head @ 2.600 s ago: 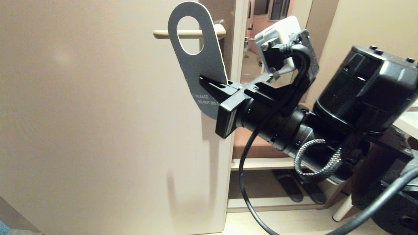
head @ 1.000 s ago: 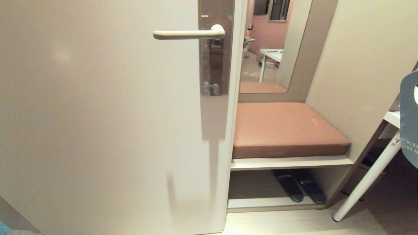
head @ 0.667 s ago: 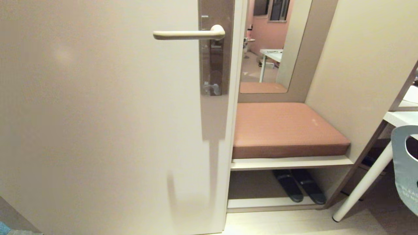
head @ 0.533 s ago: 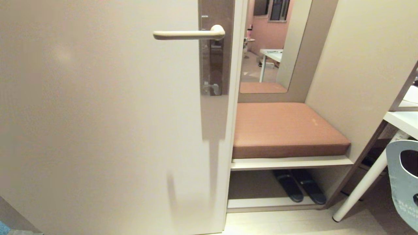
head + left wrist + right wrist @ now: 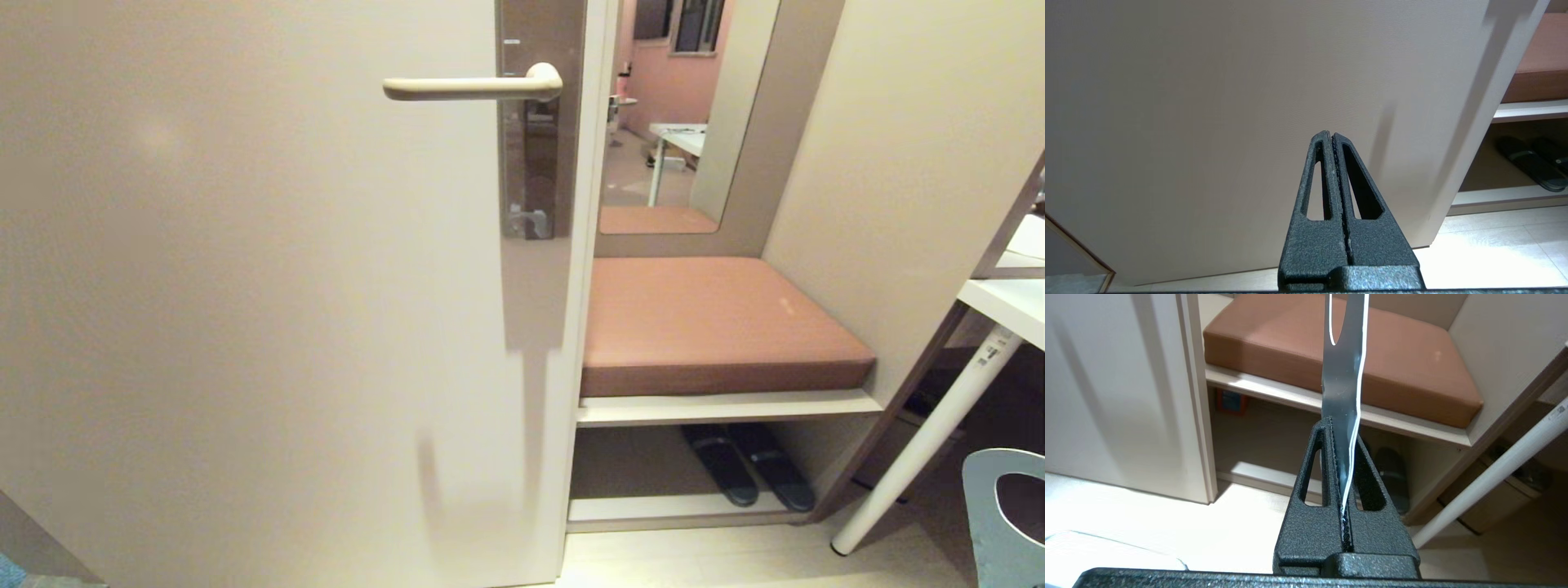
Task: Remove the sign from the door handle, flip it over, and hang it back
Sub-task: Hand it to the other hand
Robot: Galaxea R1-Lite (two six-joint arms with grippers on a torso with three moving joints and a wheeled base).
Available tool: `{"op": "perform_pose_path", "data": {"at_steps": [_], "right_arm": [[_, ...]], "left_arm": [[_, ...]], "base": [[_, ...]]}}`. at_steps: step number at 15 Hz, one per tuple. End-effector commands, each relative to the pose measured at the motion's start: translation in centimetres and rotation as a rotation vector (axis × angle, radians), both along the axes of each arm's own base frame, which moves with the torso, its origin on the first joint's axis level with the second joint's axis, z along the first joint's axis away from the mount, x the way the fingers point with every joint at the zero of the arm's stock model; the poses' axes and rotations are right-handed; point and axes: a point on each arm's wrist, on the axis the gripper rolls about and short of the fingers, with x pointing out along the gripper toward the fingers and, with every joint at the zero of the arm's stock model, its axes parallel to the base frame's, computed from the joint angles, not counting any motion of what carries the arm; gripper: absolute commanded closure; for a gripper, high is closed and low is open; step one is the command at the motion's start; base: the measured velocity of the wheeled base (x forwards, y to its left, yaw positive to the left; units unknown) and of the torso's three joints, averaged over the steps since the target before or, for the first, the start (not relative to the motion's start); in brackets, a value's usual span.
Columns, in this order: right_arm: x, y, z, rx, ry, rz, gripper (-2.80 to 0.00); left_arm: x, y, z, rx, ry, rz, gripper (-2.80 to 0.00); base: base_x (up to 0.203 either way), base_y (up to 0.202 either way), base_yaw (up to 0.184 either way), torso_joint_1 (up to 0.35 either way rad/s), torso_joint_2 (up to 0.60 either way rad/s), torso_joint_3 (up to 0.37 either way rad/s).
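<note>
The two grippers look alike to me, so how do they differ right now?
The right gripper is shut on the sign, gripping its edge; the left gripper is shut on nothing. The right one faces the cushioned bench, the left one the door. Both are black, with slotted fingers.

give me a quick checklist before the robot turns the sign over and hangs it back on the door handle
1. Blue-grey card sign clamped in right gripper: ok.
2. Cream lever door handle bare, free for rehanging: ok.
3. Sign's oval hole unobstructed: cannot tell, partly outside the head view.
4. Sign turned over: not yet, same blue-grey face shows.
5. Left gripper shut, holding nothing, near the beige door: ok.
</note>
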Motion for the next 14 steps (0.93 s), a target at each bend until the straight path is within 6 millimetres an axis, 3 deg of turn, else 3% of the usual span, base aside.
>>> {"op": "perform_pose_path", "data": {"at_steps": [1, 7, 14], "right_arm": [[-0.7, 0.0, 0.0, 0.007, -0.066, 0.002, 0.00], [-2.3, -0.1, -0.8, 0.105, -0.046, -0.041, 0.00], [-2.6, -0.3, -1.0, 0.231, -0.060, -0.117, 0.00]], "left_arm": [[0.0, 0.0, 0.0, 0.000, 0.001, 0.000, 0.00], [0.0, 0.0, 0.0, 0.000, 0.001, 0.000, 0.00], [0.0, 0.0, 0.0, 0.000, 0.001, 0.000, 0.00]], "base": [[0.000, 0.000, 0.000, 0.000, 0.00, 0.000], [0.000, 0.000, 0.000, 0.000, 0.00, 0.000], [0.000, 0.000, 0.000, 0.000, 0.00, 0.000]]}}
